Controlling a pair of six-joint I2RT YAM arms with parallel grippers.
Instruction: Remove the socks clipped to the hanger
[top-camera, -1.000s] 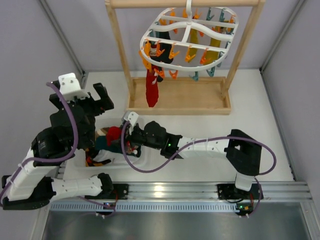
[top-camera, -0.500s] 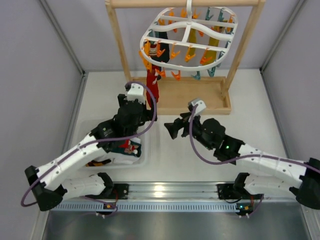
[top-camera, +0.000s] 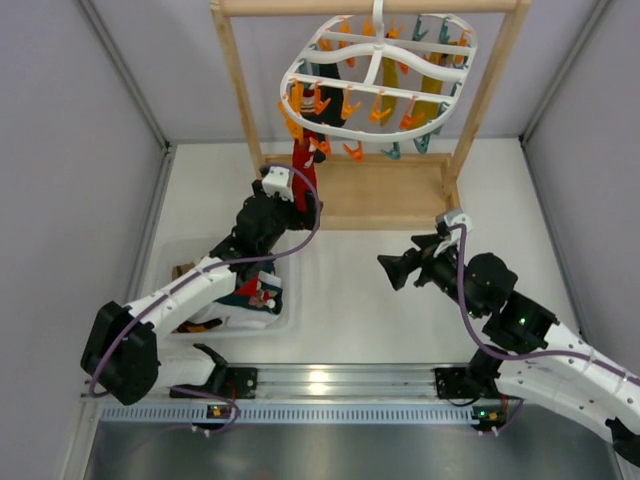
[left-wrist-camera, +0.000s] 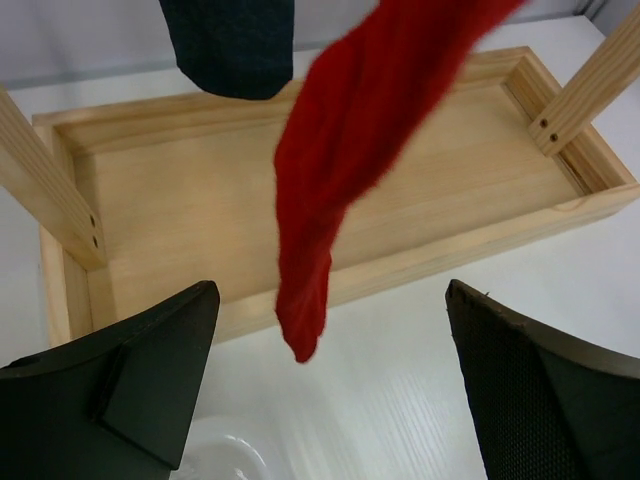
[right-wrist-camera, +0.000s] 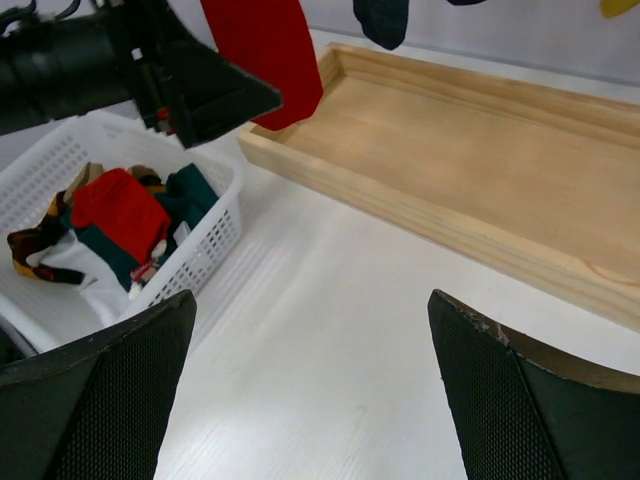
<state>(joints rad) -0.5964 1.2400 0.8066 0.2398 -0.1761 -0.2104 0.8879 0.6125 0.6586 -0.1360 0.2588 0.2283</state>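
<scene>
The white oval hanger hangs from the wooden stand, with orange and teal pegs. A red sock dangles from its left side, with a dark sock beside it and mustard socks further right. My left gripper is open just below and in front of the red sock. In the left wrist view the red sock hangs with its tip between my open fingers, not touching them. A navy sock hangs behind. My right gripper is open and empty over the table.
The stand's flat wooden base tray lies under the hanger, between two uprights. A white basket with removed socks sits at the left. It shows in the right wrist view, as does the left gripper.
My left arm swung from the basket's left side down to the red sock. My right gripper pulled out of the basket and moved right, over the bare table.
</scene>
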